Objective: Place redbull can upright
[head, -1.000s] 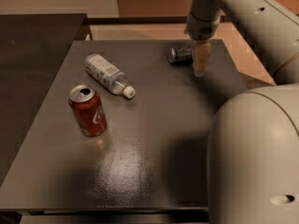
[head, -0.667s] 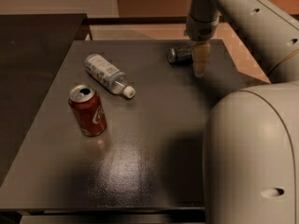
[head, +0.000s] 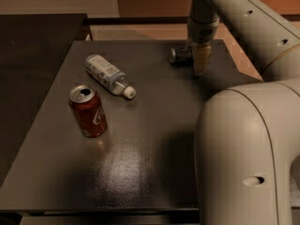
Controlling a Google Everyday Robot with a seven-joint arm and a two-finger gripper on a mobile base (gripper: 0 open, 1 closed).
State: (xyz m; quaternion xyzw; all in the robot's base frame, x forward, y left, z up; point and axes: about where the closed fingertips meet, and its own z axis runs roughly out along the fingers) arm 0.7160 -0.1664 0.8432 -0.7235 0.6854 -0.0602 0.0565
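The redbull can lies on its side at the far right of the dark table, its silver end facing left. My gripper hangs down from the arm right beside the can's right end, low over the table. The can's right part is hidden behind the gripper, and I cannot tell whether the gripper touches it.
A red cola can stands upright at the table's left. A clear white-capped plastic bottle lies on its side behind it. The robot's large pale arm body fills the right foreground. A darker surface adjoins the table on the left.
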